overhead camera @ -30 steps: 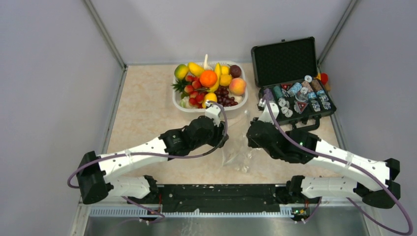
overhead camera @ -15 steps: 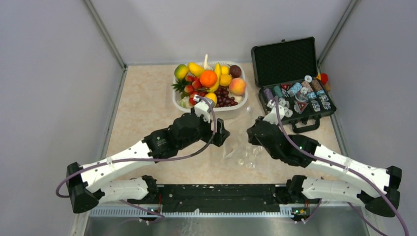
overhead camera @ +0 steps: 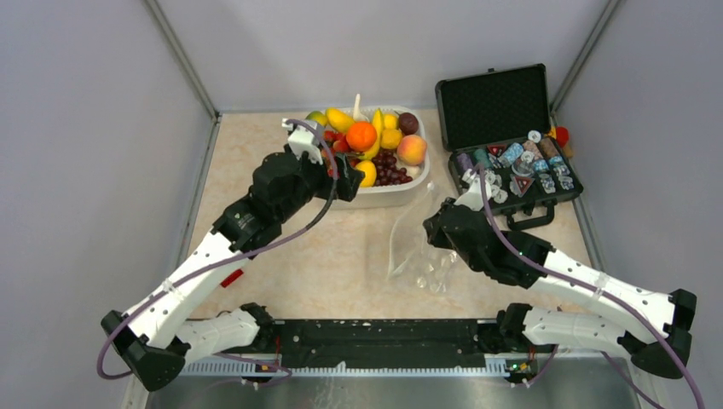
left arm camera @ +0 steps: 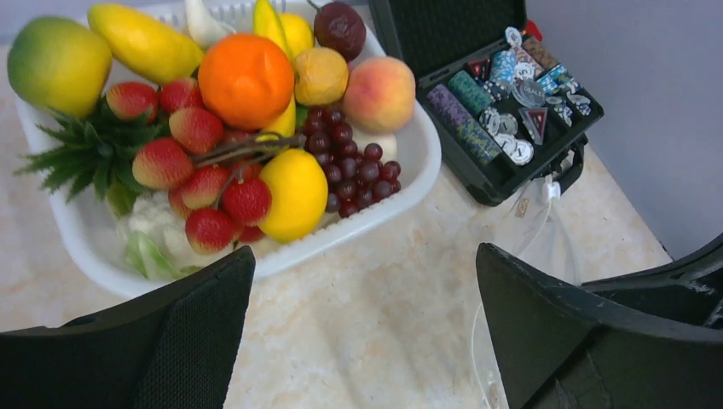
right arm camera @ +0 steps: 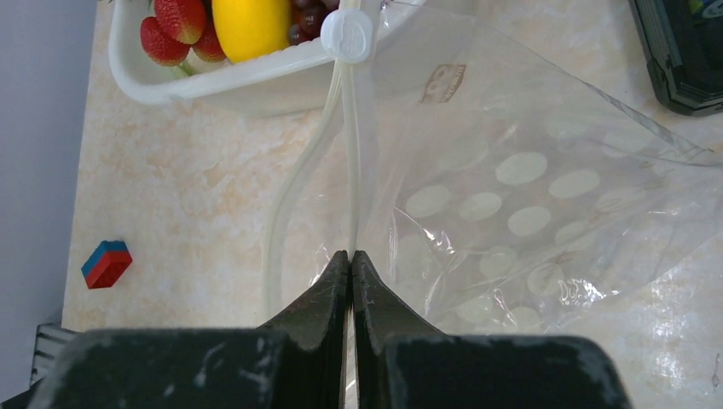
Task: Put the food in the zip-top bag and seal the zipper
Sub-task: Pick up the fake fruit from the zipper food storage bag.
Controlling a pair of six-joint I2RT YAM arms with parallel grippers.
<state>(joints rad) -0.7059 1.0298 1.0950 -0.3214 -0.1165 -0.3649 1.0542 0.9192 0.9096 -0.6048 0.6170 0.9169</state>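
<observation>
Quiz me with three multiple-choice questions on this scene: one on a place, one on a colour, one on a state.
1. Seen from above, where does the black case stand relative to the white tub?
A. To its left. B. To its right. C. Inside it.
2. What colour is the small block on the table?
A. Green. B. White. C. Red and blue.
3. What is the right hand doing?
A. Shut on the zipper of the bag. B. Gaping open. C. Out of sight.
Answers: 1 B, the top view shows the case on the tub's right; 2 C, blue top over red sides; 3 A, it pinches the whitish strip.
</observation>
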